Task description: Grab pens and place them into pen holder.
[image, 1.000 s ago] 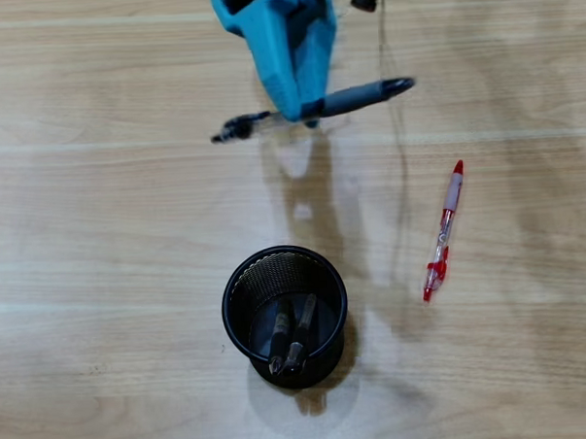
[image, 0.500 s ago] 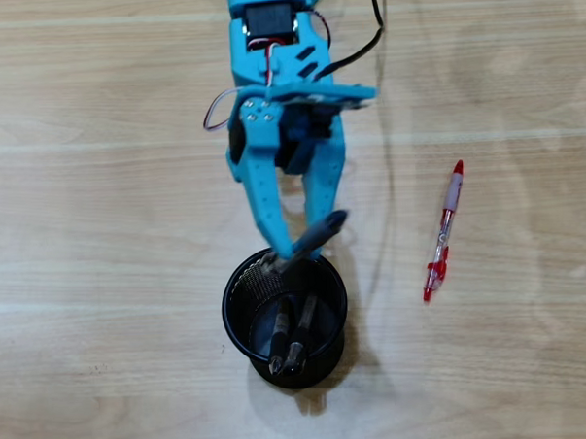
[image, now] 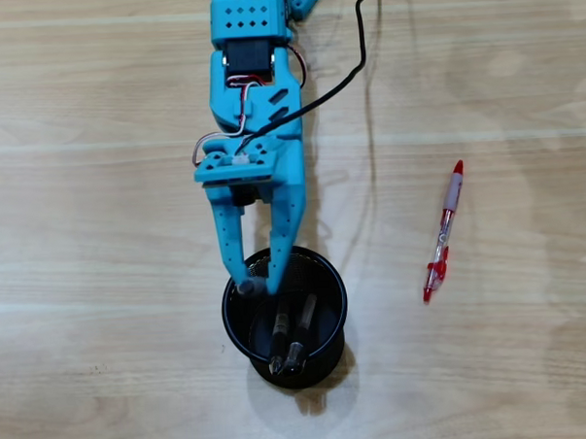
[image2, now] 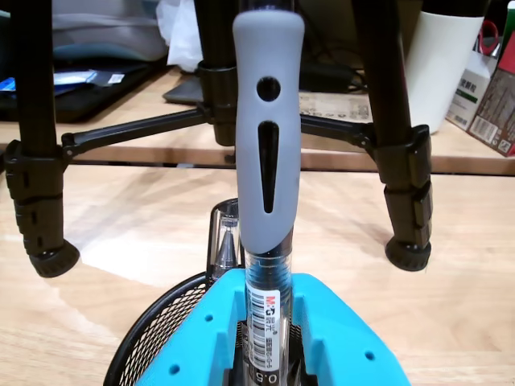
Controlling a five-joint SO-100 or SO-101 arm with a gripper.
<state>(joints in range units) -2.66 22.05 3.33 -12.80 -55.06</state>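
Swung from crosswise near the top of the overhead view to upright, in the space of a second: black pen (image2: 268, 161) now stands on end, grey rubber sleeve uppermost, clamped between the blue fingers of the hand (image: 260, 285) right over the near rim of the pen holder (image: 330, 276). Held low on the clear barrel, just under the sleeve, as seen in the wrist view. Looks light and stiff; smooth plastic barrel likely slippery, sleeve the grippier place to take hold. Lower end hidden behind the hand, so depth inside the cup impossible to tell. Probably ready for release, with the cup mouth far wider than the pen.

Inside the black mesh cup: two more dark pens (image: 290, 338) leaning toward the lower wall in the overhead view, and the tip of one poking above the rim in the wrist view. Off to the right in the overhead view, well apart from the cup: red pen (image: 442, 234) lying flat on the pale wood surface (image: 99, 238), nearly lengthwise to the arm, still to collect. Beyond, in the wrist view: black tripod legs (image2: 36, 161) planted on the surface.
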